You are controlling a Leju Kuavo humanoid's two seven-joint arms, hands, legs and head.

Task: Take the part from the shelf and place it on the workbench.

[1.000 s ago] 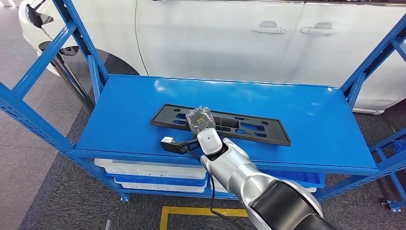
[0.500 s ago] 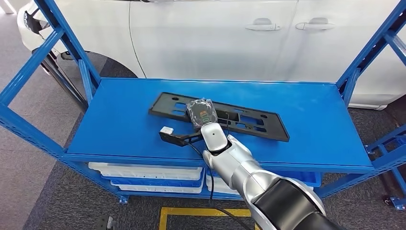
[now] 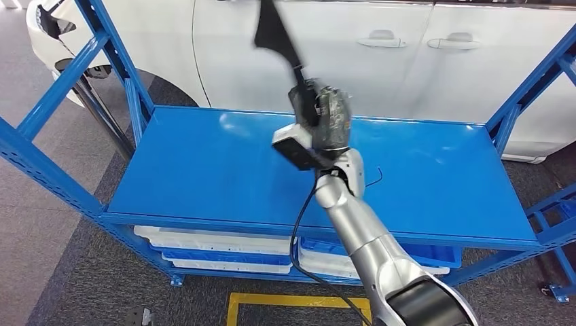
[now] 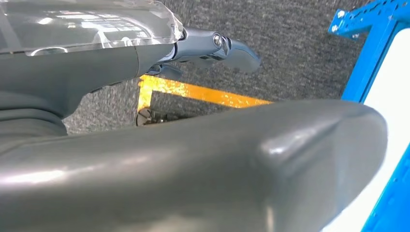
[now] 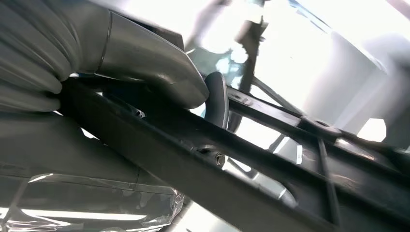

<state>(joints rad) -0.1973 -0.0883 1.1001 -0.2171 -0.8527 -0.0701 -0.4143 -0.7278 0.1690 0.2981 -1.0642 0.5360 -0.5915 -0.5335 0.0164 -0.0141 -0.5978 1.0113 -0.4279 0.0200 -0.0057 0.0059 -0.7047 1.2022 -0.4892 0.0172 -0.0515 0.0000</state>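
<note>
Right hand (image 3: 331, 117) grips the black part (image 3: 275, 35) (raised upright above the blue shelf (image 3: 204, 170)), fingers wrapped round it

blue shelf (image 3: 183, 176), white bins (image 3: 217, 248) below

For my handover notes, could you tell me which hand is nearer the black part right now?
The right hand: it grips the black part, raised above the blue shelf. The left hand hangs low over the floor, apart from it.
</note>
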